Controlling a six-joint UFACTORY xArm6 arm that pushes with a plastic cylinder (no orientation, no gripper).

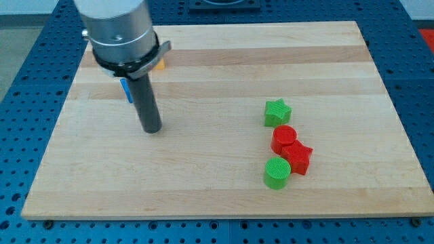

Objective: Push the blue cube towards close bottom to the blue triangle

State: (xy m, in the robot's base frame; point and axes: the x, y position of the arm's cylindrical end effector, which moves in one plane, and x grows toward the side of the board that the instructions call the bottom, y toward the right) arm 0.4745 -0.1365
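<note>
My tip [151, 129] rests on the wooden board [224, 196] left of the view's centre, at about mid-height. Only a thin sliver of a blue block [126, 90] shows just left of the rod, above and to the left of the tip; I cannot tell whether it is the cube. The arm's grey body hides the rest of it and the whole blue triangle. The tip is a little below and to the right of the blue sliver, apart from it.
A small edge of an orange block [160, 65] peeks out at the right of the arm's body. At the view's right stand a green star [277, 112], a red cylinder [284, 138], a red star [298, 158] and a green cylinder [277, 173].
</note>
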